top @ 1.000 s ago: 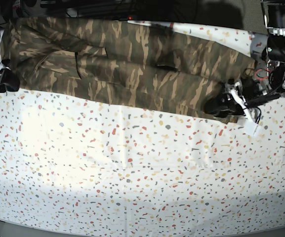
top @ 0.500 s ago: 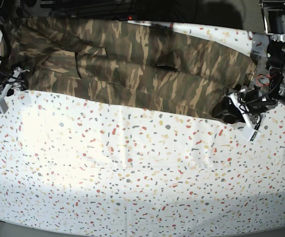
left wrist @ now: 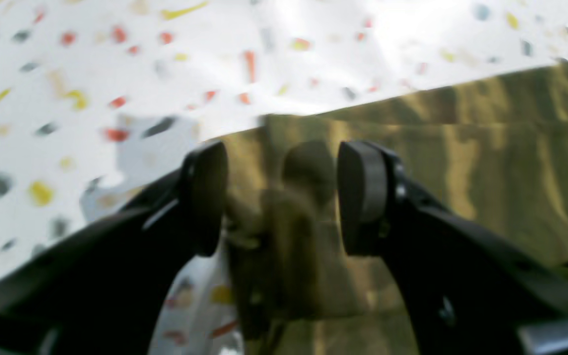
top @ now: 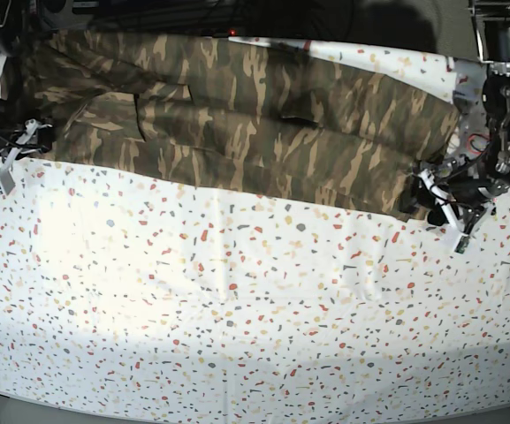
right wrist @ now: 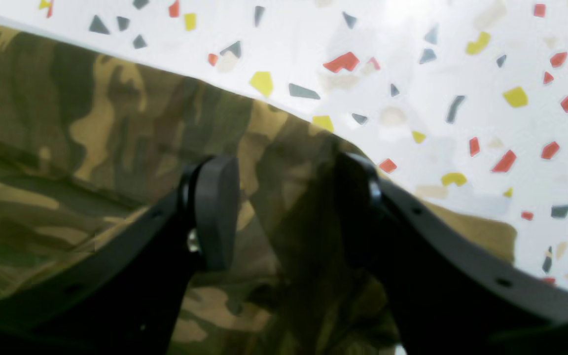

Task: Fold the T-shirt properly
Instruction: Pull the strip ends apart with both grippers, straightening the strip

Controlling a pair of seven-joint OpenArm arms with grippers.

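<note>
The T-shirt [top: 237, 115], in olive, brown and tan camouflage, lies spread lengthwise along the far side of the table. My left gripper [top: 421, 201] is at its near right corner. In the left wrist view the left gripper [left wrist: 284, 197] is open, and the shirt's corner [left wrist: 461, 162] lies between and under the pads. My right gripper [top: 26, 141] is at the shirt's near left edge. In the right wrist view the right gripper [right wrist: 289, 212] is open, just above the shirt's hem [right wrist: 91, 123]. Neither gripper holds cloth.
The table [top: 237, 300] has a white cover with coloured speckles, which fills the near and middle part of the base view. Dark cables and gear [top: 148, 13] run behind the far edge. The left arm's body [top: 506, 106] stands at the right edge.
My left gripper has slid right and a little toward me, off the cloth to the shirt's near right corner. My right gripper has turned and come to the shirt's near left edge.
</note>
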